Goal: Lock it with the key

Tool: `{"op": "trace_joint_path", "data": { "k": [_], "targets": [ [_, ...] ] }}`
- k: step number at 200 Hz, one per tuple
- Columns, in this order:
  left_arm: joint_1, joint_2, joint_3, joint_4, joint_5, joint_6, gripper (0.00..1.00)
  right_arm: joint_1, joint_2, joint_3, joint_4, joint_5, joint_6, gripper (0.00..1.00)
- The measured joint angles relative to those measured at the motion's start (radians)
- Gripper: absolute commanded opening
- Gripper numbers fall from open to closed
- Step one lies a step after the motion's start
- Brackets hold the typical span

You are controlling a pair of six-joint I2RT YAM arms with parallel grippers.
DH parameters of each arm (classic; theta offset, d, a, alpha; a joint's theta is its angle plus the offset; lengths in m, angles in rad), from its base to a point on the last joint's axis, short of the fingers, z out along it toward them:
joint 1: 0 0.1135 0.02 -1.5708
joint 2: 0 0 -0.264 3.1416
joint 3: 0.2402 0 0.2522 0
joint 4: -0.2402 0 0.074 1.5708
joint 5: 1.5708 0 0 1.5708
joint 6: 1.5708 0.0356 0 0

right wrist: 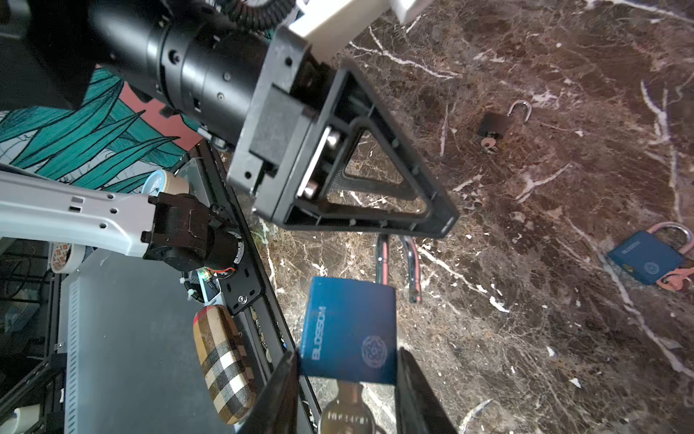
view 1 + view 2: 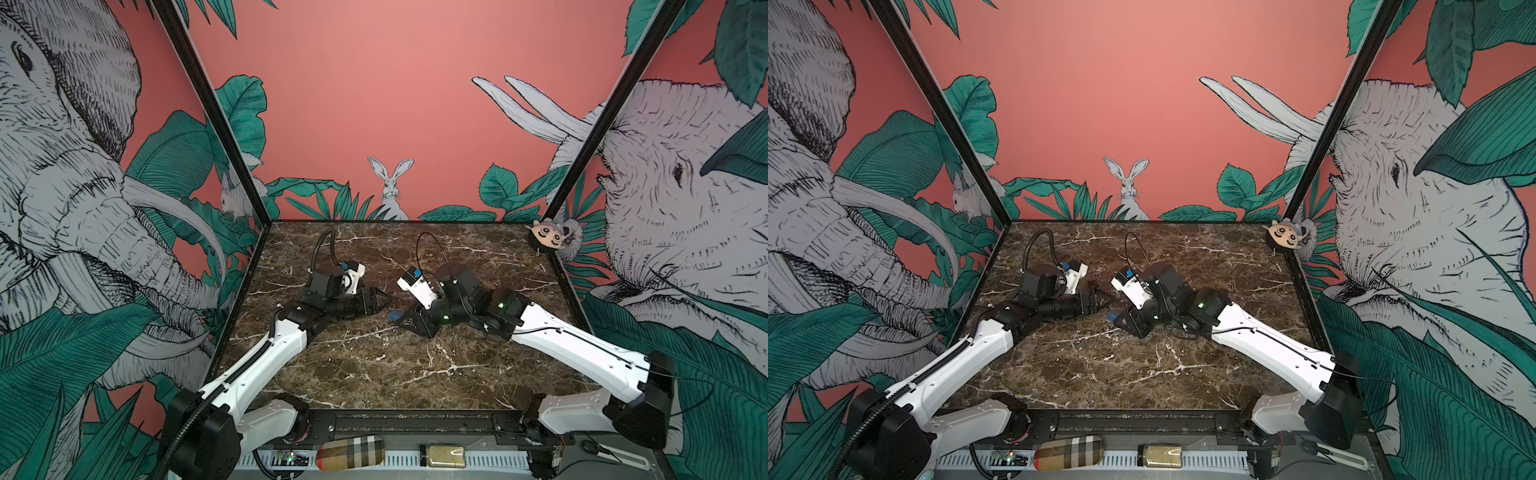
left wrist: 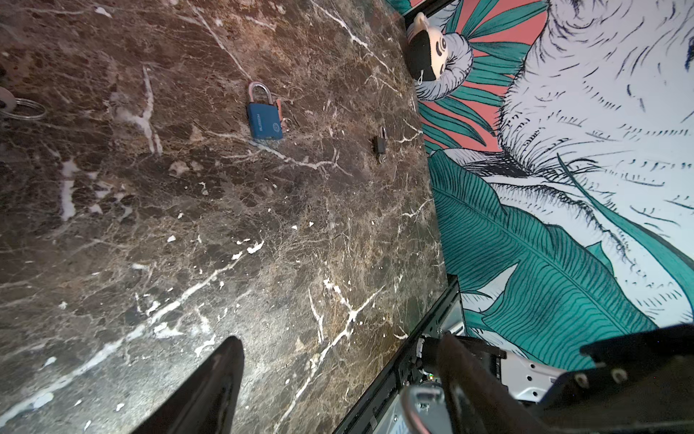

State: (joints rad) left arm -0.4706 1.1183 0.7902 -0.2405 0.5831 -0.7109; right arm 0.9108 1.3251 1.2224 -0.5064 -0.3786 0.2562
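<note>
Padlock (image 1: 349,330): blue, mid-table between the two wrists in a top view (image 2: 395,316); seems to be clear of the table (image 1: 525,338)
Right gripper (image 1: 347,357): clenched on the padlock's body, one finger on each narrow side
Key (image 1: 347,411): in the keyway, bow towards the right gripper's palm
Shackle (image 1: 411,263): looks open, as its free leg ends beside the body's corner and not in it
Axis: long axis runs key to shackle, sloping down, shackle end towards the left gripper
Left gripper (image 3: 338,340): released, fingers wide apart; the shackle's bend shows between them, close to one, contact not confirmed
Why held so: a grip on the body leaves both ends free, so the shackle is offered to the left gripper, probably to be pushed home
Concern: the key sits deep between the right fingers and may be hard to reach and turn
Spares: second blue padlock (image 3: 264,120) and black padlock (image 3: 380,144) lie on the table, well apart from the work
</note>
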Motion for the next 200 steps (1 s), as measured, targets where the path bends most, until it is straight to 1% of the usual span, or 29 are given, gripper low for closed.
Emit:
{"op": "trace_joint_path", "data": {
  "k": [42,71,120,161,181,200],
  "targets": [
    [0.000,0.000,-0.004,0.003,0.029,-0.019,0.79,-0.023,0.000,0.000,-0.001,-0.002,-0.003,0.15],
    [0.001,0.000,-0.004,0.005,0.029,-0.034,0.81,-0.024,0.000,-0.001,0.000,-0.007,-0.002,0.14],
    [0.048,0.000,-0.002,0.008,-0.008,-0.068,0.85,-0.024,-0.010,-0.048,0.013,-0.013,0.002,0.13],
    [0.075,0.018,0.058,0.003,-0.014,-0.093,0.80,-0.024,-0.032,-0.060,0.016,-0.019,0.005,0.12],
    [0.075,0.048,0.073,0.019,0.035,-0.120,0.78,-0.024,-0.061,-0.060,0.017,-0.025,0.008,0.13],
    [0.074,0.052,0.015,0.133,0.096,-0.163,0.80,-0.024,-0.090,-0.060,0.027,-0.032,0.020,0.13]
  ]
}}
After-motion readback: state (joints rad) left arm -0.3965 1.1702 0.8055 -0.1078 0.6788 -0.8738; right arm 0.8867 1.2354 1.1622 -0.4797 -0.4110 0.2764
